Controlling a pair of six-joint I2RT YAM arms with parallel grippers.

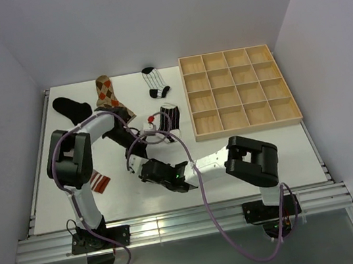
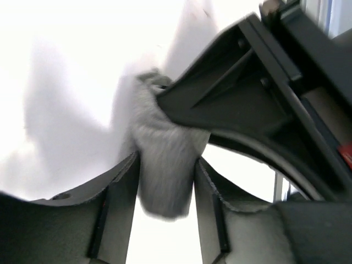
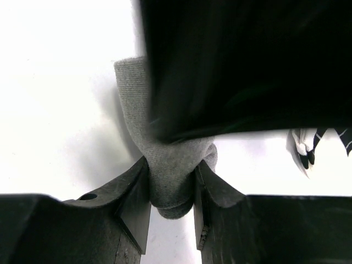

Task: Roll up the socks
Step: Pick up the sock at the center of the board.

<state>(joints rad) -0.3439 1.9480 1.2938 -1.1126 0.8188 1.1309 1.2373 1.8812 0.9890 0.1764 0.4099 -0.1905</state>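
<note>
White table point(image 1: 285, 149), largest item, carries everything below.

Wooden tray point(image 1: 249, 127), sixteen compartments, sits at the far right of the table. No sock lies in it.

Two white-and-black arms reach from the near edge and meet near the table's middle, left of the tray.

Socks, loose, at least four in the overhead view:
- black sock point(image 1: 71, 108), far left
- argyle sock point(image 1: 107, 93), just beside it
- striped sock point(image 1: 154, 82), far centre
- banded sock point(image 1: 169, 117), near the tray's near-left corner

Red-and-white striped scrap point(image 1: 99, 181) lies by the left arm; I cannot tell what it is.

Grey sock point(image 2: 165, 154), the item in hand, is held by the right arm close above the table. It is hidden in the overhead view.

Left pincer point(image 2: 166, 190): opening around one bunched end of the grey sock, with fabric bulging below the fingers.

Right pincer point(image 3: 171, 192): clamped on a folded bundle of the same sock, with a flat length rising beyond it.

Handling, by judgement: the sock is light, soft, limp knit that is not fragile. It sags and unrolls unless kept taut, and it grips the pads well. It is best taken at the toe or cuff through all layers, with one pincer anchoring while the other turns the roll.

Markings: no brand, label or legible writing in any view.
</note>
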